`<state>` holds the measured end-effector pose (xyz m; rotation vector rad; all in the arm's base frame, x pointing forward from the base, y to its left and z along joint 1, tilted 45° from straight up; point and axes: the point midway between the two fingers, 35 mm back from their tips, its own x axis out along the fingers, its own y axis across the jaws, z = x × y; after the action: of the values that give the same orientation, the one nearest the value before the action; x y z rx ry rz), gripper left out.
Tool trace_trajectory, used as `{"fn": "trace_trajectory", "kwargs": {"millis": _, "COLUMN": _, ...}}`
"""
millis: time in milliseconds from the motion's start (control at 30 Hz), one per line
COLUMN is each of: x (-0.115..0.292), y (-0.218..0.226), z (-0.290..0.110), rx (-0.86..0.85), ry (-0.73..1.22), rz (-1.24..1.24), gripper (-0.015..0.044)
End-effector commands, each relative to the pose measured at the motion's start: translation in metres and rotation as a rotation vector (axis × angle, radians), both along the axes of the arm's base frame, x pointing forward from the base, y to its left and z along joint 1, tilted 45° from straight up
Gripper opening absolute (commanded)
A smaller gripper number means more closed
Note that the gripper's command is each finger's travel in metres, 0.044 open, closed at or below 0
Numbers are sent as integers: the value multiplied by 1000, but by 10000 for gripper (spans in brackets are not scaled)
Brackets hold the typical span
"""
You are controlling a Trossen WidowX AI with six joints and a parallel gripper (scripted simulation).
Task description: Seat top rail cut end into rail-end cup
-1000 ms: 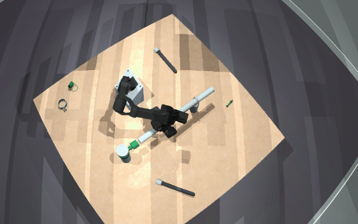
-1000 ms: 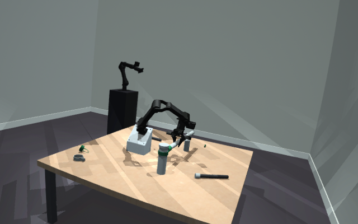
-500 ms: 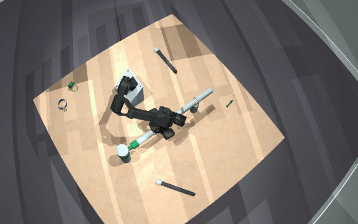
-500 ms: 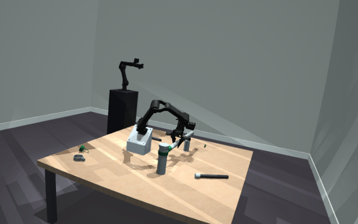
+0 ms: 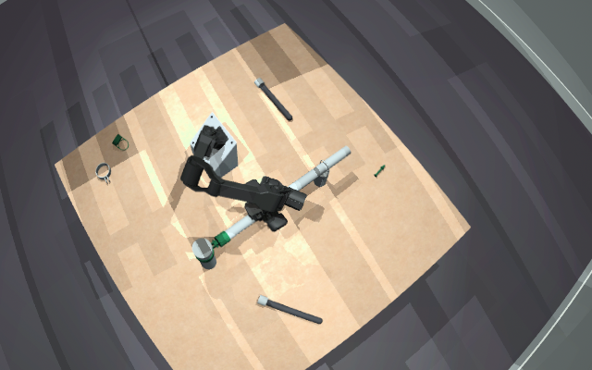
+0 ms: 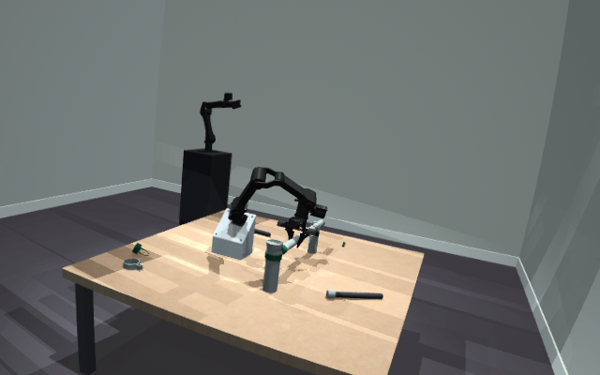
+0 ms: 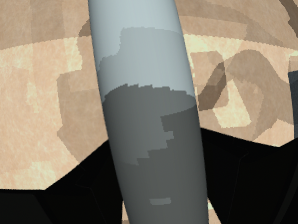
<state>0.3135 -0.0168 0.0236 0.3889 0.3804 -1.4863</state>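
One pale rail (image 5: pixel 324 164) crosses the middle of the top view, running from upper right down to a green rail-end cup (image 5: pixel 223 239) at the big post (image 5: pixel 203 252) in the lower left; our end effector (image 5: pixel 267 216) is clamped on its middle. From the exterior view we see the rail (image 6: pixel 294 241) meeting the post's green brace band (image 6: pixel 272 256) above the tabletop (image 6: pixel 328 323). At the wrist, the rail (image 7: pixel 143 96) fills the centre of the frame.

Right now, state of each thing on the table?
Gripper: shut on the rail.
Rail: held, through the loop cap, end at the green cup.
Big post: upright, green band near its top.
Two dark rods: lying loose.
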Motion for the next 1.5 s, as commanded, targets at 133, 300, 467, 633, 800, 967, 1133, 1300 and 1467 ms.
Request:
{"fn": "trace_trajectory", "kwargs": {"millis": 133, "x": 0, "y": 1, "z": -1, "rx": 2, "ry": 0, "rz": -1, "gripper": 0}}
{"fn": "trace_trajectory", "kwargs": {"millis": 300, "x": 0, "y": 1, "z": -1, "rx": 1, "ry": 0, "rz": -1, "gripper": 0}}
{"fn": "trace_trajectory", "kwargs": {"millis": 467, "x": 0, "y": 2, "z": -1, "rx": -2, "ry": 1, "rz": 0, "gripper": 0}}
{"fn": "trace_trajectory", "kwargs": {"millis": 633, "x": 0, "y": 3, "z": 0, "rx": -6, "ry": 2, "rz": 1, "gripper": 0}}
{"fn": "trace_trajectory", "kwargs": {"millis": 800, "x": 1, "y": 4, "z": 0, "rx": -9, "ry": 2, "rz": 2, "gripper": 0}}
{"fn": "trace_trajectory", "kwargs": {"millis": 967, "x": 1, "y": 5, "z": 1, "rx": -12, "ry": 3, "rz": 3, "gripper": 0}}
{"fn": "trace_trajectory", "kwargs": {"millis": 1133, "x": 1, "y": 5, "z": 1, "rx": -12, "ry": 4, "rz": 0, "gripper": 0}}
{"fn": "trace_trajectory", "kwargs": {"millis": 1300, "x": 0, "y": 2, "z": 0, "rx": -9, "ry": 6, "rz": -8, "gripper": 0}}
{"fn": "trace_trajectory", "kwargs": {"millis": 1467, "x": 0, "y": 2, "z": 0, "rx": -9, "ry": 6, "rz": -8, "gripper": 0}}
